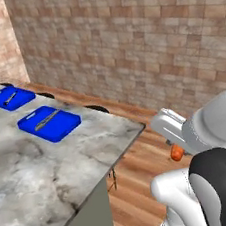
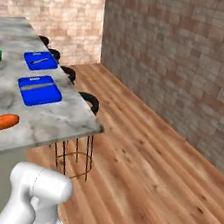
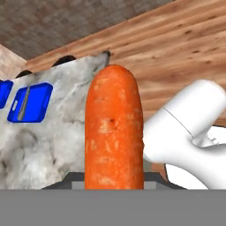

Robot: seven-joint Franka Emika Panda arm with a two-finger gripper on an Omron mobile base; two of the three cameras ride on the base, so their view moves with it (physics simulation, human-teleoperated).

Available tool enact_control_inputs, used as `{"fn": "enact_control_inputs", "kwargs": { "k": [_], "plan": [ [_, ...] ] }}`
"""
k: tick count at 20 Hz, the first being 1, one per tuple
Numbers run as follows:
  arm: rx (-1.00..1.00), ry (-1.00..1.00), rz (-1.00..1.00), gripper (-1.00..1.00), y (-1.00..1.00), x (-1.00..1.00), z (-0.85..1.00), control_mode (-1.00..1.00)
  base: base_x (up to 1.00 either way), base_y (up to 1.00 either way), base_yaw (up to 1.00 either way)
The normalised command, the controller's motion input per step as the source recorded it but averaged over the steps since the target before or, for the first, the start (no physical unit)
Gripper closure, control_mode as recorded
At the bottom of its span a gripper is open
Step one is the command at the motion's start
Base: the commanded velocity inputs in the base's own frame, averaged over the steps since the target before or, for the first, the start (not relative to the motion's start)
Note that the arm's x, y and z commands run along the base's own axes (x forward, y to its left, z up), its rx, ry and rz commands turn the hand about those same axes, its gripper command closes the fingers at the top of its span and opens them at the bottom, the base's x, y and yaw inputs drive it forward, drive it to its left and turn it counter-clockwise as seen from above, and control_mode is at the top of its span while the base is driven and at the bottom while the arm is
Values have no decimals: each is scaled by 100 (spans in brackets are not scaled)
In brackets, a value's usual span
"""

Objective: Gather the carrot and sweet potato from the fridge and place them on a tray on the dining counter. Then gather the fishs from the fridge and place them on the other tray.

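We see the tool [image 3: 114,187] clamped on the carrot [image 3: 114,128], which juts straight ahead of it. Delivery step: ahead and left lie the table [image 3: 62,128] and blue tray [image 3: 30,102]; next, reach over and lower.

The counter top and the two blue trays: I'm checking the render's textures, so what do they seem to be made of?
The large grey-white veined dining counter looks like polished marble, going by its dark cloudy veining and smooth face. The two flat blue rectangular trays look like plastic: uniform saturated colour, rounded corners, low rim. That could equally be painted metal.
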Motion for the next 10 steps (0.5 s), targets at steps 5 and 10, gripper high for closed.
{"fn": "enact_control_inputs", "kwargs": {
  "k": [5, 10],
  "plan": [
    [0, 0, 0, 100, 0, 0, 0, 100, 65, -65, -5],
    [0, 0, 0, 100, 0, 0, 0, 100, 67, -62, -1]
  ]
}}
